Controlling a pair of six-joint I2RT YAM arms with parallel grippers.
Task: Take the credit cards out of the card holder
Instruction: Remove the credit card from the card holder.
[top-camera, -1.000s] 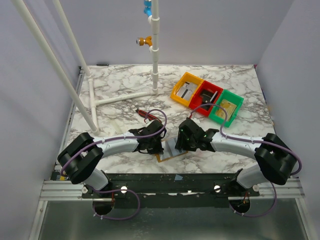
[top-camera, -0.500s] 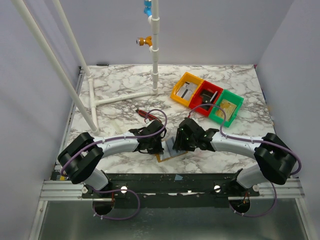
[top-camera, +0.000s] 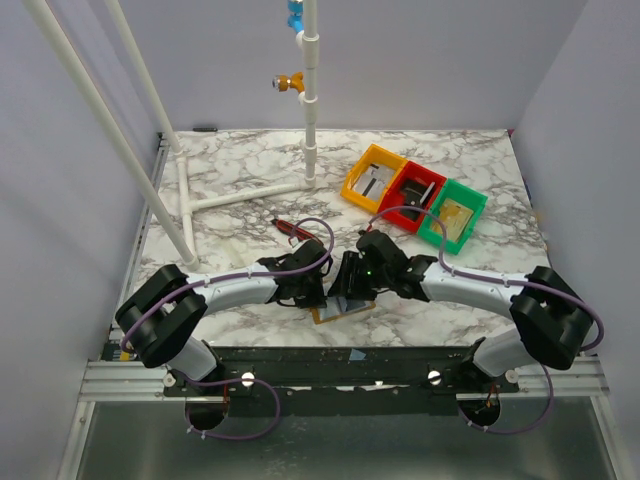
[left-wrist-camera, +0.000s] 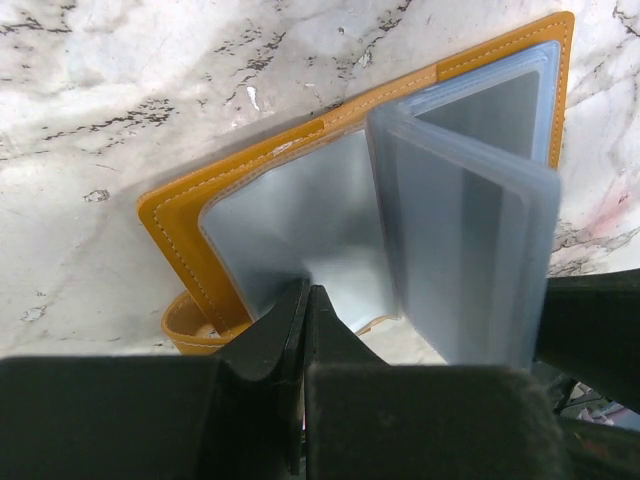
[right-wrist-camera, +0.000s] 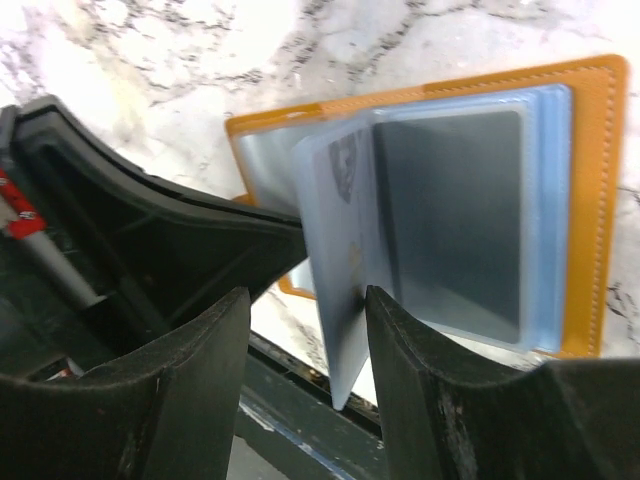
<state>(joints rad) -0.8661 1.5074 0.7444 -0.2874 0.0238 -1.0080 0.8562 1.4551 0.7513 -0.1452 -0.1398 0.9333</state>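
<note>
Open card holder (top-camera: 340, 312) lying flat near the front edge of the marble counter (top-camera: 230, 180), between your two arms. Your left jaws are shut, tips pressing on its left clear sleeve (left-wrist-camera: 300, 220). Your right jaws stand half apart, astride an upright sleeve leaf (right-wrist-camera: 335, 260). Grey credit cards (right-wrist-camera: 450, 210) sit in its pockets.

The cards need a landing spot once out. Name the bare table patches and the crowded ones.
Free: the table behind the white pipe foot, and the strip between the green bin and the right edge. Crowded: near centre, where left gripper and right gripper meet at the card holder.
</note>
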